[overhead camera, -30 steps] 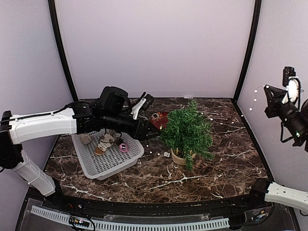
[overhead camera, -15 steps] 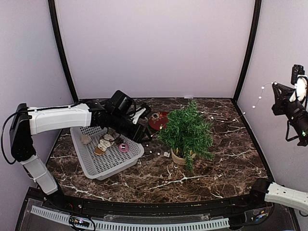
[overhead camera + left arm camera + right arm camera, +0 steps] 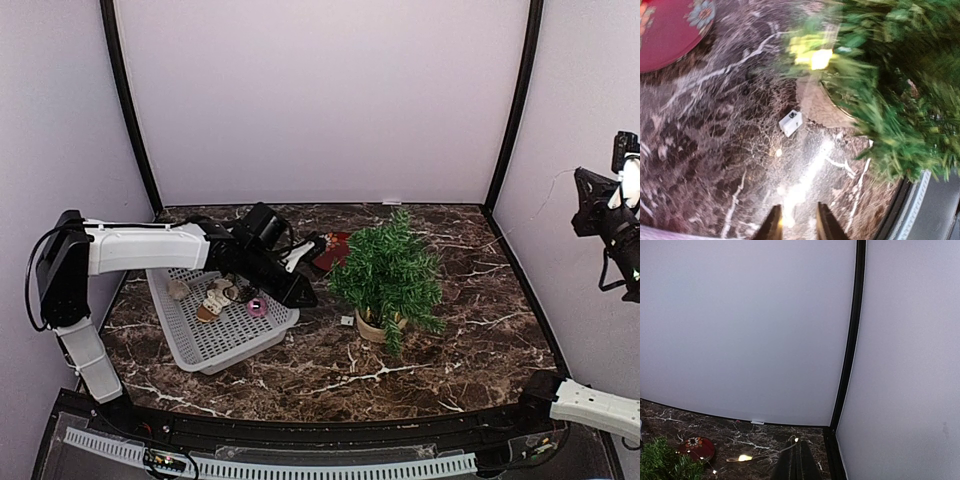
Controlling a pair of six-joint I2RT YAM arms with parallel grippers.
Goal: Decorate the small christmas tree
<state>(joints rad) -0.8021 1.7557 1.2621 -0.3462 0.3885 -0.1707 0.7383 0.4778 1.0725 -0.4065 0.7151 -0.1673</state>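
The small christmas tree (image 3: 388, 270) stands in its beige pot (image 3: 372, 325) at the table's middle; it fills the right of the left wrist view (image 3: 890, 75). My left gripper (image 3: 305, 297) is low over the table between the basket and the tree. Its fingers (image 3: 772, 227) stand a little apart, with a lit bulb glowing by the left one. My right gripper (image 3: 583, 185) is high at the far right, shut on the thin light string (image 3: 745, 458), which runs down towards the tree. A bulb glows in the branches (image 3: 812, 57).
A white basket (image 3: 215, 340) at the left holds a pink ornament (image 3: 257, 307) and other small decorations. A red plate (image 3: 330, 250) lies behind the tree. A small white box (image 3: 346, 321) sits by the pot.
My left gripper has drawn back and down towards the basket's corner. My right gripper has moved further right, and the bulbs that lay on the table before the tree no longer show.
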